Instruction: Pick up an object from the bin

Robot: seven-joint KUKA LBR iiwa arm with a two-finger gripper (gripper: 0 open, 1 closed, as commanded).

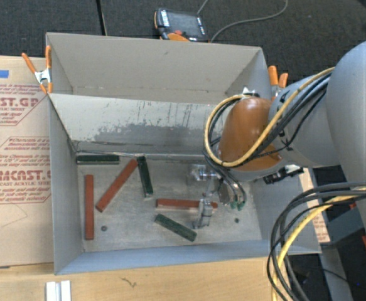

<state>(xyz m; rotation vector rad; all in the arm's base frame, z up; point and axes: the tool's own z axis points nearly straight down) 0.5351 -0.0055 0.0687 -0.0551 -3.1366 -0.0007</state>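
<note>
My gripper (204, 214) is low in the bin's right half, right at the floor. It stands at the right end of a short red-brown stick (177, 203) that lies flat and points left. Just below it, a dark green stick (175, 226) lies tilted, with its right end close under the gripper. Whether the red-brown stick's end is inside the gripper cannot be made out.
Further left lie a dark green stick (145, 176) nearly upright, a slanted red-brown stick (115, 185), an upright red-brown stick (89, 206) by the left wall, and a dark green stick (97, 159) along the back wall. The arm's orange cover and cables overhang the bin's right side.
</note>
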